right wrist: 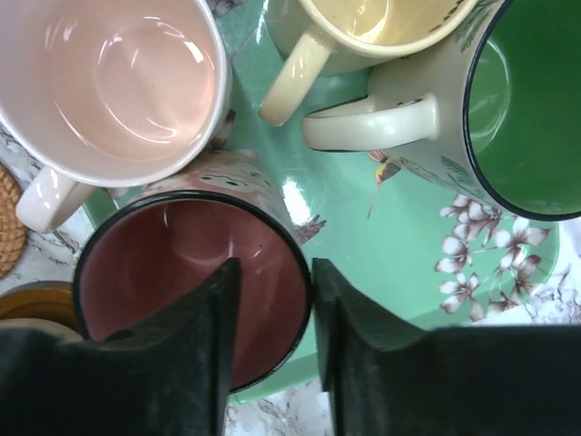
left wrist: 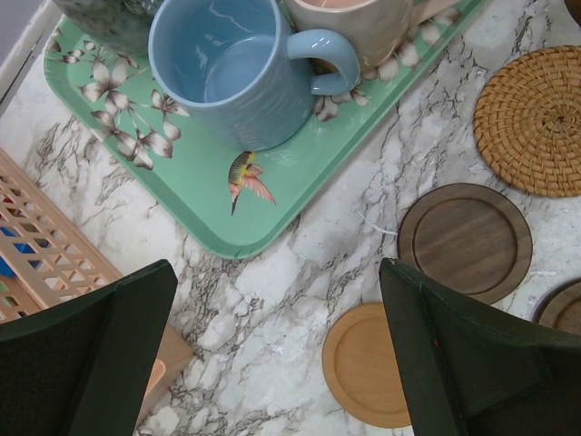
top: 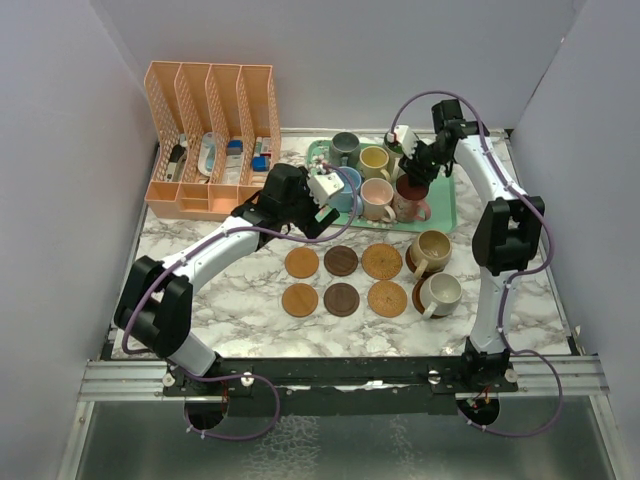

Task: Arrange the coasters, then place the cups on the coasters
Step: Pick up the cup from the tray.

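**A:** What do you get from overhead?

**B:** The left gripper (top: 330, 198) hangs at the near corner of the teal tray (top: 447, 216), with the blue cup (top: 347, 188) just ahead of it. The right gripper (top: 412, 172) is down on the dark red cup (top: 410, 205). Six bare coasters (top: 341, 299) lie on the marble table (top: 220, 300), on the arm-base side of both grippers. A tan cup (top: 432, 250) and a cream-white cup (top: 441, 292) each sit on a coaster of their own, beside that group.

**A:** And the left wrist view?

**B:** The jaws are spread wide with only marble between the fingers (left wrist: 100, 363). The blue cup (left wrist: 227, 73) stands upright on the tray (left wrist: 272, 204), ahead and a little left. A dark wooden coaster (left wrist: 465, 241) lies just ahead of the right finger, and a pale coaster (left wrist: 359, 363) is tucked against that finger's inner side. A woven coaster (left wrist: 536, 118) is further ahead on the right.

**A:** The right wrist?

**B:** The fingers (right wrist: 182, 372) straddle the dark red cup's (right wrist: 163, 263) rim, one inside and one outside. The gap is narrow, and I can't tell whether they pinch it. A pink cup (right wrist: 127, 82) is ahead to the left and a yellow cup (right wrist: 381, 23) is ahead. A green-lined cup (right wrist: 526, 100) is ahead to the right.
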Motion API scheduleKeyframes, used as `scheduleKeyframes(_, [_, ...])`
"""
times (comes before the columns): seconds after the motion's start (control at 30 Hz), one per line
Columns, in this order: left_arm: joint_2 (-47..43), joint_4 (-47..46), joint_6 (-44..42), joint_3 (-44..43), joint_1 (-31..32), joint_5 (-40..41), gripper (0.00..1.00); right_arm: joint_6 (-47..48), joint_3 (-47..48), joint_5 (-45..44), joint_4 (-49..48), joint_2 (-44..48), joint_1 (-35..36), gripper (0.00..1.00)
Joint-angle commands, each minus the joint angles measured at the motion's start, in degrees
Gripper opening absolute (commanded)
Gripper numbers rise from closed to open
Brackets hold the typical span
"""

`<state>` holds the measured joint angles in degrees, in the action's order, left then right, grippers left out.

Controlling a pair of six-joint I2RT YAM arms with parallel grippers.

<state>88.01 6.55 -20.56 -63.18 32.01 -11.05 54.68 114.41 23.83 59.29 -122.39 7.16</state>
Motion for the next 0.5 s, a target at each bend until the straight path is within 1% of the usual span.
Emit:
scheduleKeyframes(0.0, [0.8,0.5,-0.7,-1.3,0.2,-1.3,0.99,-1.8,1.3,-1.5,1.6,-0.4,0.2,0.32])
scheduleKeyframes(0.23, [1.0,0.8,-0.8,-1.5,0.2,-1.4,0.99,-7.2,-3.0,-8.4,-2.2,2.4,0.2,0.18])
scheduleKeyframes(0.37, [1.1,0.9,-0.9,-1.5,0.2,-1.5,0.99,-11.8,-3.8,-13.5,-2.7,2.9,0.1,0.13])
scheduleKeyframes(0.47, [1.1,0.9,-1.0,-1.5,0.2,-1.5,0.99,-16.0,-4.8,-15.8,-3.2,3.9,-0.4,0.11])
